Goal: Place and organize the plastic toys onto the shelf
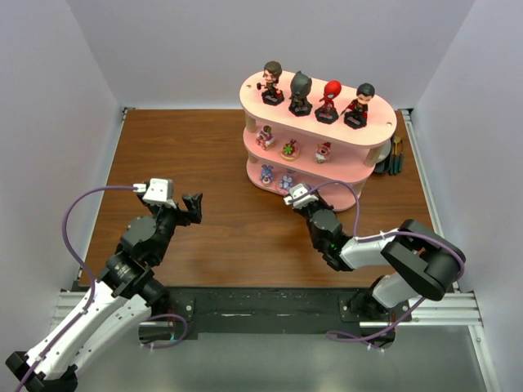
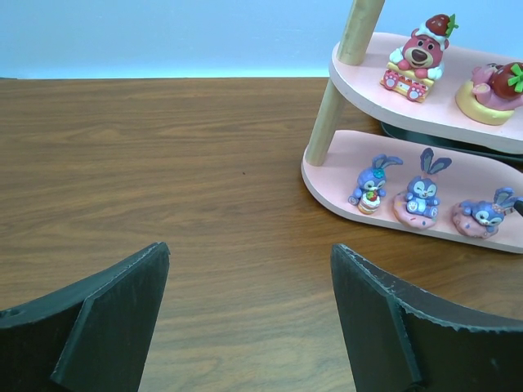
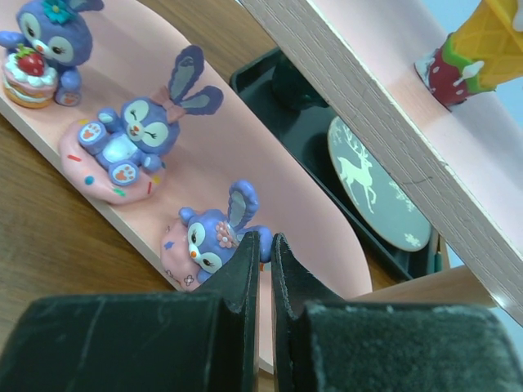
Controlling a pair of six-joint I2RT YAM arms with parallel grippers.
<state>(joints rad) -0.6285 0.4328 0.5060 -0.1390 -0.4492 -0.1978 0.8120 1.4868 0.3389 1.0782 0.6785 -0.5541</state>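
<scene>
brown wood desk [image 1: 204, 155], pale walls around. reference item: shelf [image 1: 377, 137], three oval boards.

- shelf, top board: four big-headed figures [image 1: 301, 91] in a row, upright.
- shelf, middle board: three tiny toys [image 1: 290, 149].
- shelf, bottom board: three long-eared creatures [image 2: 422, 196]; the one at the right end [image 3: 214, 237] sits close to the front rim.
- right hand [image 3: 265, 245]: closed, that last creature's ear between its fingers.
- left hand [image 2: 249, 249]: wide open, empty, well in front of the shelf.

handling note: every toy looks placed, so this is likely a final nudge or the moment before backing out. keep the closed fingers low and level, push only inward from the rim, then open them and back straight out, clear of the ear and the middle board.

view notes: the right wrist view alone shows the contact point; it also shows a dark tray [image 3: 270, 90] behind the shelf. the top view hides that creature behind the hand, but alone shows the top board. the left wrist view shows all three creatures together.
</scene>
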